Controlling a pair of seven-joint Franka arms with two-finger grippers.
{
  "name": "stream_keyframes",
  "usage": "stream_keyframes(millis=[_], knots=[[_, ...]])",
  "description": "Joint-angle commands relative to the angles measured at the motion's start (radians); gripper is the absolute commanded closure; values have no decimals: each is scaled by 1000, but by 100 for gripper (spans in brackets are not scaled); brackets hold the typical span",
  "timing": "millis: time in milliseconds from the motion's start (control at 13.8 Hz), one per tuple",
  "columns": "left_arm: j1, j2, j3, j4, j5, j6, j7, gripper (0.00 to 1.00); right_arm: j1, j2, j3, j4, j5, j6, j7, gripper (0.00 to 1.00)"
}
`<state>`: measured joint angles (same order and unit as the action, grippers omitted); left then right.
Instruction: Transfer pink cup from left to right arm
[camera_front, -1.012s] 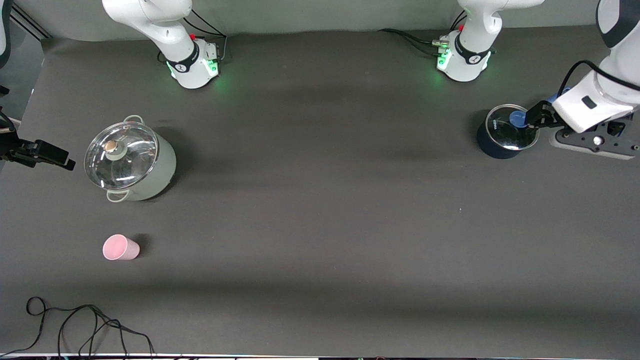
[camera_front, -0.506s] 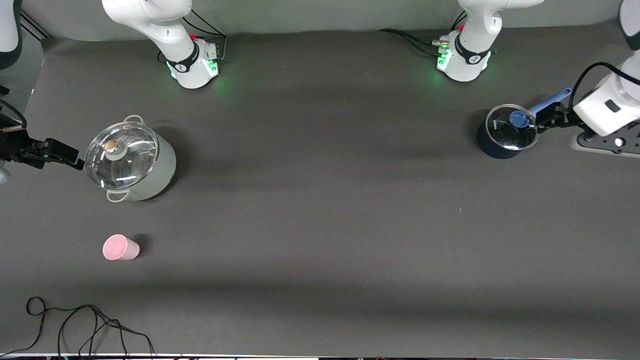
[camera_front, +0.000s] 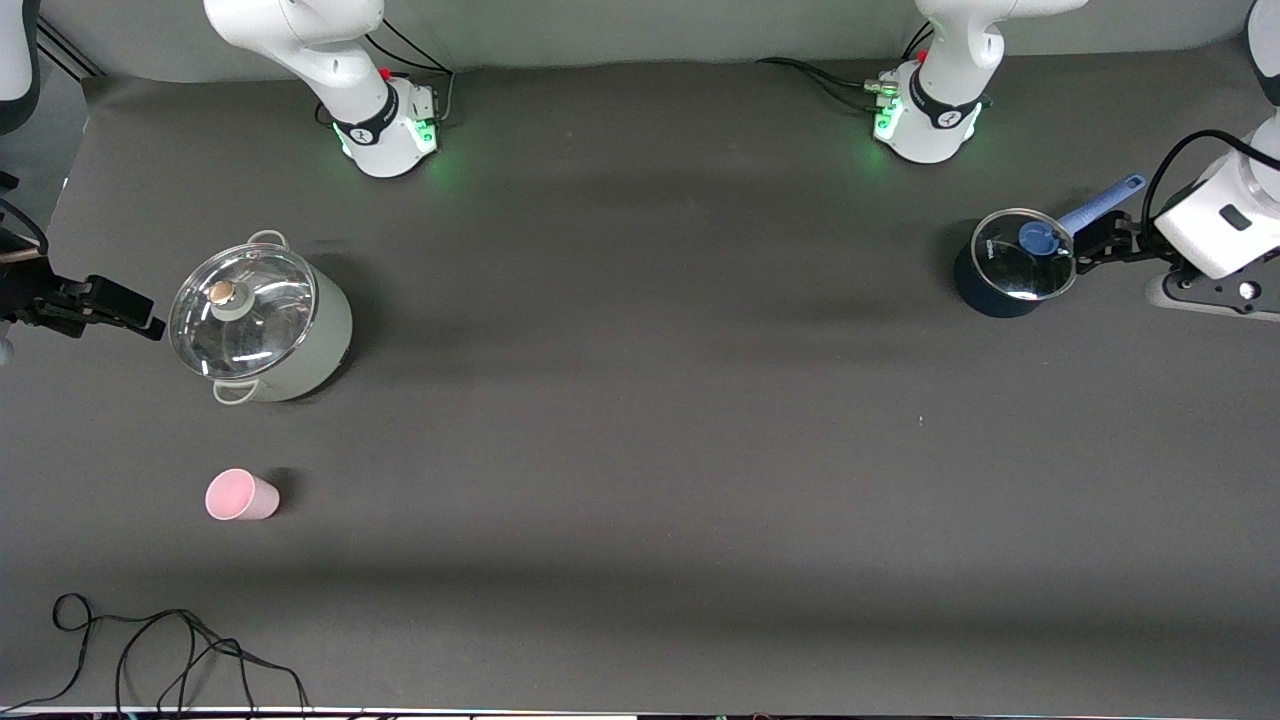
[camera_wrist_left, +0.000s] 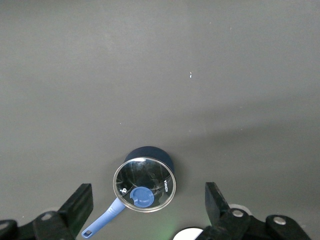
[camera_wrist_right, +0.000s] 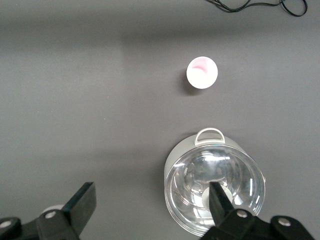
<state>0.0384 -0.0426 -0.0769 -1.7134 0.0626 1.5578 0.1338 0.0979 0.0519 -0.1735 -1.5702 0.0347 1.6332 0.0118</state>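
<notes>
My pink cup (camera_front: 241, 495) stands upright, mouth up, at about eight o'clock on the table (camera_front: 640, 450). It is at my right arm's end, nearer the front camera than the lidded pot (camera_front: 262, 325), and neither claw touches it.

My right claw (camera_front: 135, 312) hangs at nine o'clock beside that pot, fingers spread wide and holding nothing. My left claw (camera_front: 1098, 240) hangs at two o'clock beside the blue saucepan (camera_front: 1010, 265), also wide and bare.

I judge both are held high so my wrist cameras see the table. This fits a cup waiting for pickup, or one set down after the handover.
</notes>
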Motion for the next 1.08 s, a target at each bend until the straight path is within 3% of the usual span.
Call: stream_keyframes(millis=[0, 217, 795, 1012], knots=[[11, 10, -7, 38, -9, -12, -22, 0, 3, -9, -3, 6, -1, -3, 3, 0], [-3, 9, -27, 37, -9, -15, -98, 0, 3, -7, -3, 6, -1, -3, 2, 0], [11, 17, -26, 31, -12, 21, -17, 0, 3, -7, -4, 3, -1, -3, 0, 0], [14, -8, -18, -27, -69, 71, -19, 0, 3, -7, -4, 3, -1, -3, 0, 0]])
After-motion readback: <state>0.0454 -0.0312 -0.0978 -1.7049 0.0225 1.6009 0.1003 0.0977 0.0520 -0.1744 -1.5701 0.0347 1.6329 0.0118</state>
